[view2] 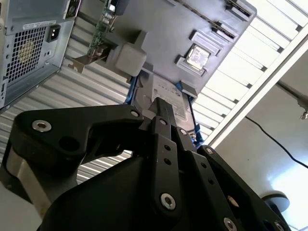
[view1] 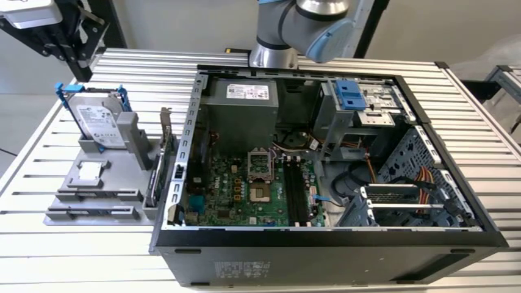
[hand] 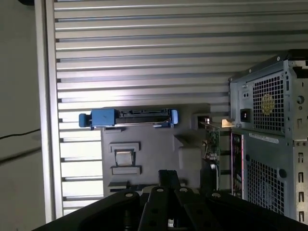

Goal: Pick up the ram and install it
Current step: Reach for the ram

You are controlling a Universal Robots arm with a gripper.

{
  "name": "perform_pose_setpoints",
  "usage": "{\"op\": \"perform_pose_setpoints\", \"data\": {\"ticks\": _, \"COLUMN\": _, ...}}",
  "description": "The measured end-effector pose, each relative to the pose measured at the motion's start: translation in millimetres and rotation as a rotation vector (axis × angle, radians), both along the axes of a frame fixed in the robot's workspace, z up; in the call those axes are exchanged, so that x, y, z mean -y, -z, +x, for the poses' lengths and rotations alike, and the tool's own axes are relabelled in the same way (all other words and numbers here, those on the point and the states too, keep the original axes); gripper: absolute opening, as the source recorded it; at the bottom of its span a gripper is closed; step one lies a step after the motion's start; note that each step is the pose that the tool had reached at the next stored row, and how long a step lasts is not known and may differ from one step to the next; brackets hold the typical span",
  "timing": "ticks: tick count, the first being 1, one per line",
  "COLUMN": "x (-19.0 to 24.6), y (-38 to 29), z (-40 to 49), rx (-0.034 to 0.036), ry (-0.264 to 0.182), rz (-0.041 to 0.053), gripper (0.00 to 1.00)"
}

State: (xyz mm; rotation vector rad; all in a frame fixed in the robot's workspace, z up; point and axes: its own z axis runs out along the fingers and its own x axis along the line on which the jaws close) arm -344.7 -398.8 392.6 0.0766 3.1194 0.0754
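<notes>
My gripper (view1: 82,66) hangs high above the table's far corner at the exterior view's left, behind the grey fixture (view1: 97,183). Its black fingers (hand: 169,177) meet at the centre in both wrist views, shut with nothing between them (view2: 162,109). The ram (view1: 172,204) appears to be the thin dark strip standing on edge in a long holder at the fixture's front, beside a green card with a metal bracket (view1: 165,131). The black memory slots (view1: 294,192) lie on the green motherboard (view1: 232,189) inside the open case.
A silver hard drive with blue rails (view1: 96,119) stands upright at the back of the fixture. The open computer case (view1: 456,201) holds a power supply (view1: 240,104), drive cage and cables. The arm's base (view1: 273,36) stands behind the case on the ribbed metal table (view1: 49,244).
</notes>
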Motion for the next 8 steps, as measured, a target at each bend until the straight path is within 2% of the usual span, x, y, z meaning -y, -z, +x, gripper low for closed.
{"op": "perform_pose_setpoints", "data": {"ticks": 8, "x": 0.0, "y": 0.0, "z": -7.4, "rx": -0.0001, "ry": -0.014, "rz": -0.0001, "gripper": 0.0}}
